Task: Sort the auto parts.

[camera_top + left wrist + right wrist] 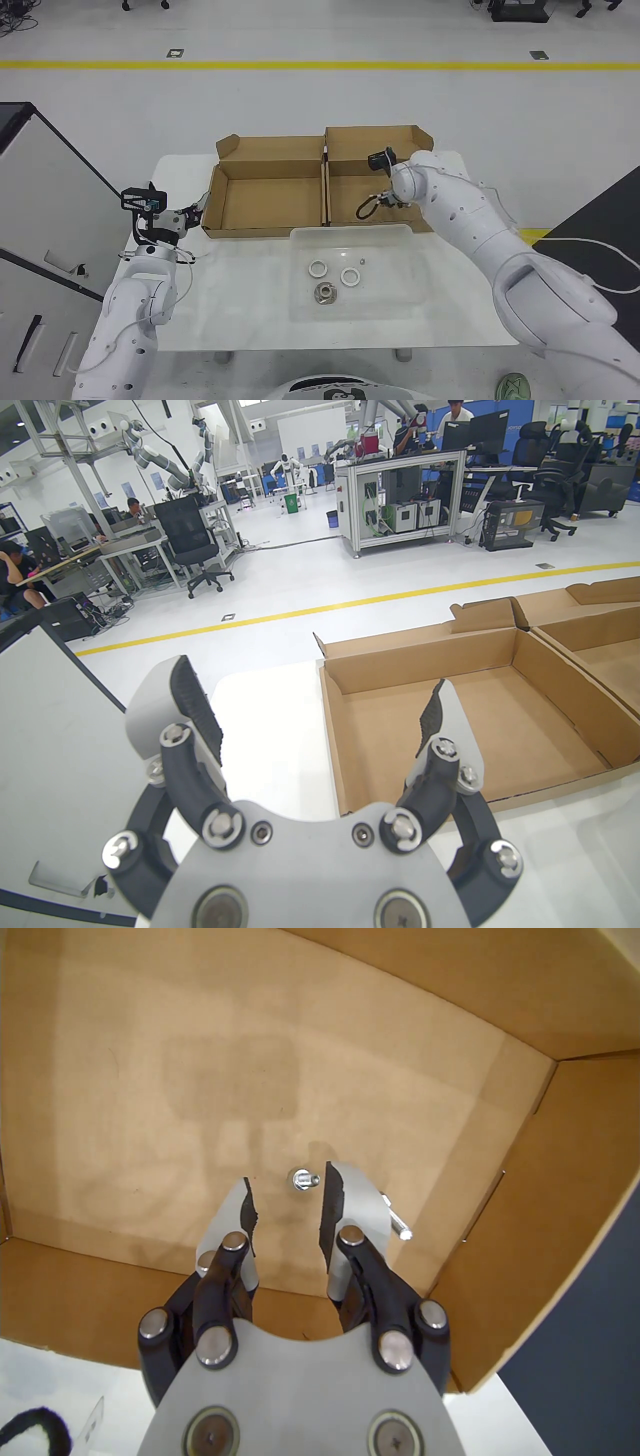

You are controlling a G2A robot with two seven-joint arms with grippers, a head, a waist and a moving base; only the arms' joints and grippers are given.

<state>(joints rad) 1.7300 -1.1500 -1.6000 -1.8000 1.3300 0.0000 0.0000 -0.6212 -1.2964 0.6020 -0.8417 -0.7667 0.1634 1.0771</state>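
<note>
Top view, nearest: a clear tray (296,270) on the white worktop (240,290) holds two white rings (317,268) side by side, a toothed metal part (323,293) just nearer than them, and a small piece (361,262) too small to identify. Beyond the tray, two open cardboard boxes stand touching side by side, the left box (268,172) and the right box (345,195).

The left claw (310,672) is held wide apart and grips nothing. It hovers over the worktop just left of the left box, whose near left corner lies between its fingers in the left wrist view.

Only the right wrist view shows the sorted parts. The right claw (286,1173), moderately open and empty, hangs inside the right box. A bolt (303,1179) lies on the box floor between its fingertips, apparently untouched. A second bolt (397,1223) lies beside it, partly hidden by one finger.
</note>
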